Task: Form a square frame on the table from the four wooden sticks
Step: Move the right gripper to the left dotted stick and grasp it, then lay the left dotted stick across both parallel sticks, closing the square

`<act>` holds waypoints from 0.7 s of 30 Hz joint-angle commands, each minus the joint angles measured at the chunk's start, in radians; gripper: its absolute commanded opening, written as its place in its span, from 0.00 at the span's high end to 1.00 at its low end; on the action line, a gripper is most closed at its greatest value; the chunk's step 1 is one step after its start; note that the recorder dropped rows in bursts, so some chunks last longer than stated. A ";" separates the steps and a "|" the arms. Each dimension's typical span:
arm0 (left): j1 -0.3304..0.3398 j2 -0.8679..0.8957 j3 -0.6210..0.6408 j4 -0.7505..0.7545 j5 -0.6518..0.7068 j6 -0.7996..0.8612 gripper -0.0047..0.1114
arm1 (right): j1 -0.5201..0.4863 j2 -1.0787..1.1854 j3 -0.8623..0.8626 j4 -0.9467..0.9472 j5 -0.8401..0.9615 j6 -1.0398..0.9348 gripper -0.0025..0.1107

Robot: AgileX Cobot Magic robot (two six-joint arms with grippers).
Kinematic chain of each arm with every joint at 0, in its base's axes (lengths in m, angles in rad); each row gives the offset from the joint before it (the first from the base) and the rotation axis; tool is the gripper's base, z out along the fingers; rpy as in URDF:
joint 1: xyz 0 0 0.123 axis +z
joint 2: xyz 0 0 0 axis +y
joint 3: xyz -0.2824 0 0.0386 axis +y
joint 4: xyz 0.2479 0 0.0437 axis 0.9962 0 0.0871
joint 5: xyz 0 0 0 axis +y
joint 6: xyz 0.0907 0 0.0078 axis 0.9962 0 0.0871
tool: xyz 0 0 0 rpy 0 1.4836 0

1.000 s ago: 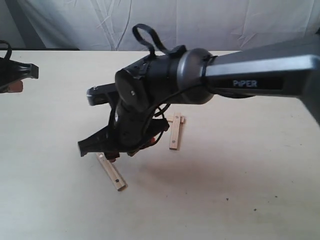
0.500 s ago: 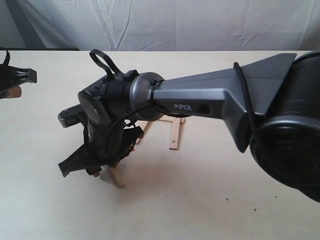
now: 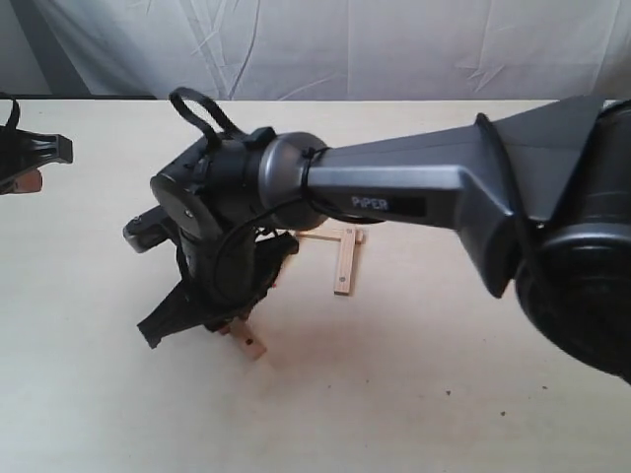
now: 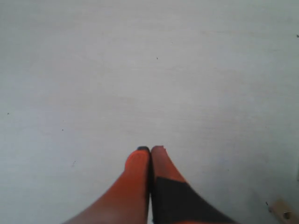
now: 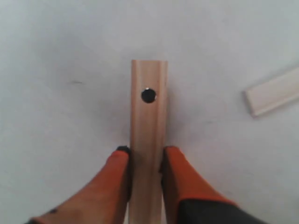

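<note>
My right gripper (image 5: 147, 154) is shut on a pale wooden stick (image 5: 148, 116) with a dark hole near its far end, both orange fingers (image 5: 117, 177) pressing its edges. In the exterior view this gripper (image 3: 229, 323) is left of centre over the table (image 3: 414, 394), and the held stick's end (image 3: 252, 345) pokes out below it. Two other sticks form an L: one upright (image 3: 343, 264), one across (image 3: 317, 237). A further stick end (image 5: 273, 91) shows beside the held one. A fourth stick cannot be made out. My left gripper (image 4: 150, 149) is shut on nothing, over bare table.
The right arm's big dark body (image 3: 552, 227) fills the right of the exterior view. The left gripper (image 3: 35, 158) sits at the far left edge. A white cloth backdrop (image 3: 345, 44) hangs behind the table. A stick end (image 4: 282, 212) shows in a corner of the left wrist view.
My right arm reached left and down onto the stick lying apart from the others and shut on it. That stick's end has shifted slightly right. The left gripper stayed put.
</note>
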 commanded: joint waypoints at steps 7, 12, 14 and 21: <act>0.001 -0.008 0.005 -0.031 -0.008 -0.005 0.96 | -0.182 -0.098 0.006 -0.098 0.114 -0.483 0.98; 0.001 -0.008 0.005 -0.066 -0.011 0.001 0.96 | -0.202 -0.098 0.032 -0.054 0.034 -0.708 0.98; 0.001 -0.008 0.005 -0.070 -0.017 0.001 0.96 | -0.202 -0.098 0.036 -0.011 0.005 -0.758 0.98; 0.001 -0.008 0.005 -0.070 -0.026 0.001 0.96 | -0.202 -0.050 0.043 0.053 0.004 -0.809 0.98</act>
